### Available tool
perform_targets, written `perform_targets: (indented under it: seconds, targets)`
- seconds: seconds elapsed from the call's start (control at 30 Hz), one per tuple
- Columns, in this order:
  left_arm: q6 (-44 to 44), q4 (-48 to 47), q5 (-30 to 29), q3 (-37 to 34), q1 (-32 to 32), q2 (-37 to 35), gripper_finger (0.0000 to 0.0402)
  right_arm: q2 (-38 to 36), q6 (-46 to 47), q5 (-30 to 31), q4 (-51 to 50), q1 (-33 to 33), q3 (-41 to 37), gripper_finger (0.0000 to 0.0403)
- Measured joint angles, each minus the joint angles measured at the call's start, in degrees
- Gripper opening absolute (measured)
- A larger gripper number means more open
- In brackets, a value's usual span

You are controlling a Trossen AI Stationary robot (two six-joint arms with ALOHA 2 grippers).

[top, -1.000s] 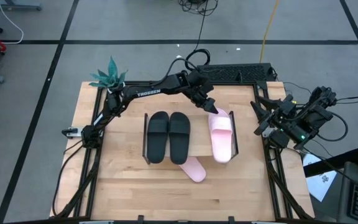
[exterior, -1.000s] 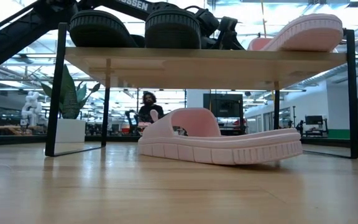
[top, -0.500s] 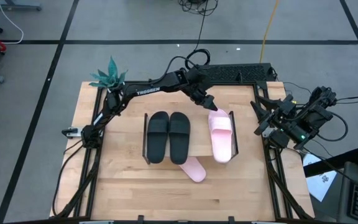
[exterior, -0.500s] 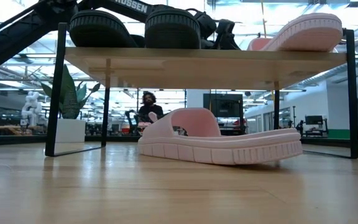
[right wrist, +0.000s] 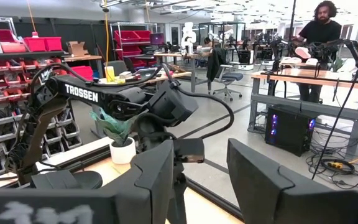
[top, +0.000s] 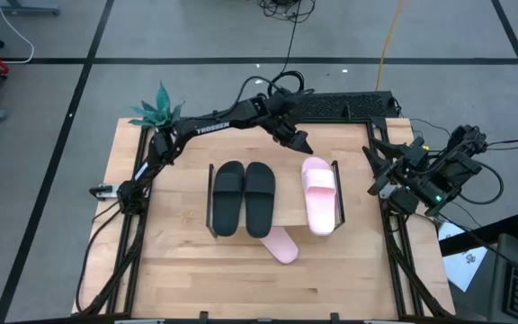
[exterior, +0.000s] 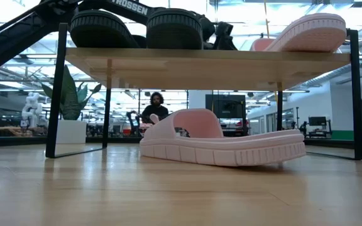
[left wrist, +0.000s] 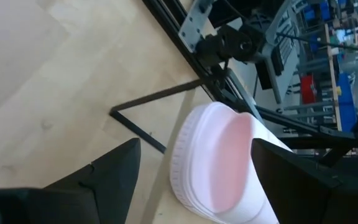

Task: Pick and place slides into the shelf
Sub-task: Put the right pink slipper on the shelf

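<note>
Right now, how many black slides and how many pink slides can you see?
Black slides: 2, both on the shelf
Pink slides: 2, one on the shelf, one on the table underneath
Total: 4 slides

I log three slides (top: 245, 196) on the shelf (top: 285, 215); a fourth (top: 281, 244) lies on the table (top: 178, 270) partly beneath it.
</note>
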Motion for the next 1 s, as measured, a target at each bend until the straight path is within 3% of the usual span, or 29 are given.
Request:
perform_targets:
  seconds: [1.0]
  targets:
    - [-0.93, 0.65, 0.02, 0.00, -3.21, -0.02, 0.0305, 0.00, 0.00, 0.00, -0.20, -1.86, 0.00, 0.0139]
